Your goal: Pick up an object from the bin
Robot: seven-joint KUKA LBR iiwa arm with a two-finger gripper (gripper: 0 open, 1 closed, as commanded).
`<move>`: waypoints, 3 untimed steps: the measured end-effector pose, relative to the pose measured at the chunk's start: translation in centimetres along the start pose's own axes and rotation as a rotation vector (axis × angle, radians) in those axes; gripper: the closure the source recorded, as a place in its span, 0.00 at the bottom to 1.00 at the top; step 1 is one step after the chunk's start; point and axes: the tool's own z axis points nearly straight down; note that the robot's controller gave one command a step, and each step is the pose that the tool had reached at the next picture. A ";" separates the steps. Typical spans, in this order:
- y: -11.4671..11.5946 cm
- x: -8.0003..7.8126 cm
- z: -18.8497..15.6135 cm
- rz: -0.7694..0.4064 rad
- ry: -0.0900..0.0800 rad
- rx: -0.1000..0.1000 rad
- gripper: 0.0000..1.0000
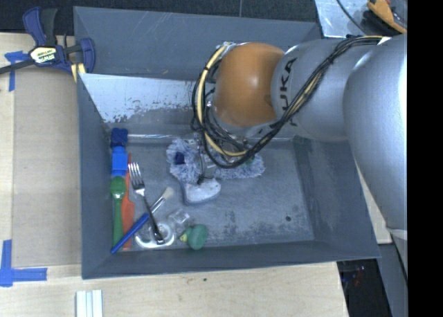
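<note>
My gripper (pixel 205 172) reaches down under the arm's orange cover, near the middle of the bin towards its back. Its tip sits right above a pale grey-white lump (pixel 202 192) on the bin floor, touching or nearly touching it. A crumpled blue-and-white cloth (pixel 181 155) lies just left of the gripper. More of the same speckled blue material (pixel 247 167) shows to its right, under the cables. Whether anything is gripped is hidden.
Along the left wall lie a blue block (pixel 119 148), a green piece (pixel 118 205) and an orange piece (pixel 127 208). A metal fork (pixel 139 185), a blue stick (pixel 131 233), a clear plastic piece (pixel 178 220) and a green lump (pixel 197 236) lie at the front left.
</note>
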 end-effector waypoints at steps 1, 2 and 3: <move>0.0 0.0 0.0 0.000 0.000 0.000 1.00; 0.0 0.1 -1.2 0.001 0.000 0.000 1.00; 0.0 0.0 -3.8 0.003 0.000 0.000 1.00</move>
